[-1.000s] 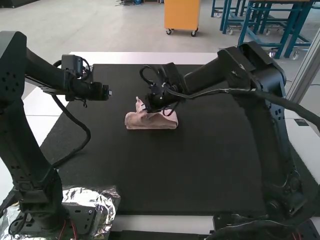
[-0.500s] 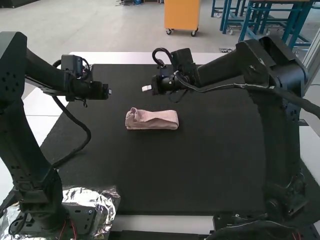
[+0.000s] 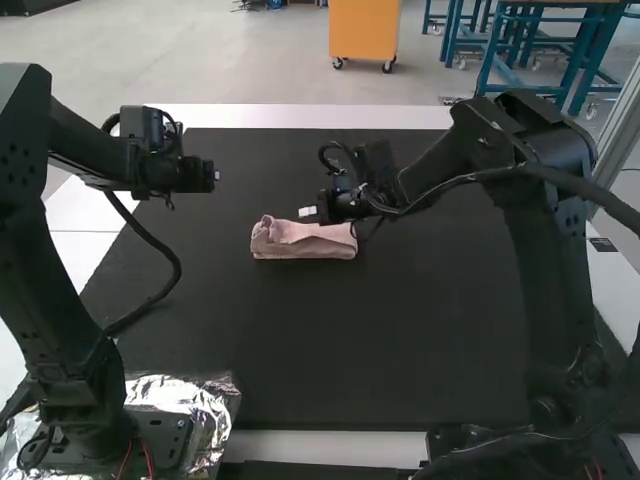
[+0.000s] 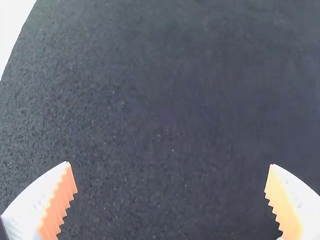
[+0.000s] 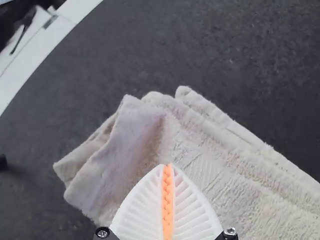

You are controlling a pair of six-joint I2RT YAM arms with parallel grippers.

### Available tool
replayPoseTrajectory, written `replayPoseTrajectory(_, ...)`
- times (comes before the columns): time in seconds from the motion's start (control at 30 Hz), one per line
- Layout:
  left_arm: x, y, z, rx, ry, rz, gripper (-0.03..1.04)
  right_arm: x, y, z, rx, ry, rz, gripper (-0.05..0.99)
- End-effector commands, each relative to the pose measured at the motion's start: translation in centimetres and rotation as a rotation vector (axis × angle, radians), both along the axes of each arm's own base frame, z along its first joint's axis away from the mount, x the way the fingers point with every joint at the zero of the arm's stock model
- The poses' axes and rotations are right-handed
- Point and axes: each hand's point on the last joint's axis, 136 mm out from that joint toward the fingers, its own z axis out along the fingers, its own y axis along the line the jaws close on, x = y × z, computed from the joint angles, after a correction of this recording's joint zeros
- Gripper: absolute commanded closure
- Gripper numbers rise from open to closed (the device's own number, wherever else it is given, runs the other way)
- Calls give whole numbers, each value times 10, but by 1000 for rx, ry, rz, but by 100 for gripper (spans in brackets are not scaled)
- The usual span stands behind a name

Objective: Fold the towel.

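Drew the right gripper (image 3: 309, 211) up off the towel (image 3: 305, 240) between 1.0 s and 0.5 s ago, then dipped back toward it just now. Left behind a low, folded, narrow bundle near the middle of the black mat (image 3: 400, 330), without the peak standing at its left end 1.0 s ago. Likely means 1 fold laid down and released, probably with a press or tidying nudge to follow. Reaching inward with the right arm (image 3: 440, 160), wrist low, tips near the towel's far side. Pressed together at the orange pads (image 5: 165, 200), with no cloth pinched between. Parked well apart from the towel with the left arm (image 3: 88, 140), and spread wide at the left gripper (image 4: 170, 164). Could snag the loose upper layers and spoil the fold if dropping too low.
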Motion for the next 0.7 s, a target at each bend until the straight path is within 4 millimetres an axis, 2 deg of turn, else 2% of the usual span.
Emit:
replayPoseTrajectory(0.0,0,1,22,-9,-54,19,12,-2,7,-7,15,9,16,96)
replayPoseTrajectory(0.13,1,2,24,-26,-59,30,12,-8,13,-26,12,39,21,96)
replayPoseTrajectory(0.23,1,1,28,-33,-68,32,12,-22,20,-42,-4,62,45,96)
replayPoseTrajectory(0.37,2,1,41,-49,-99,41,12,-33,28,-63,-13,69,67,96)
replayPoseTrajectory(0.47,3,0,52,-54,-120,40,12,-33,29,-77,-14,65,63,96)
replayPoseTrajectory(0.57,2,-5,68,-53,-144,28,12,-22,30,-63,47,57,21,96)
replayPoseTrajectory(0.63,1,-9,81,-53,-169,20,12,-11,29,-38,100,59,-12,96)
replayPoseTrajectory(0.67,0,-11,88,-53,-182,17,12,-4,27,-17,125,32,-24,96)
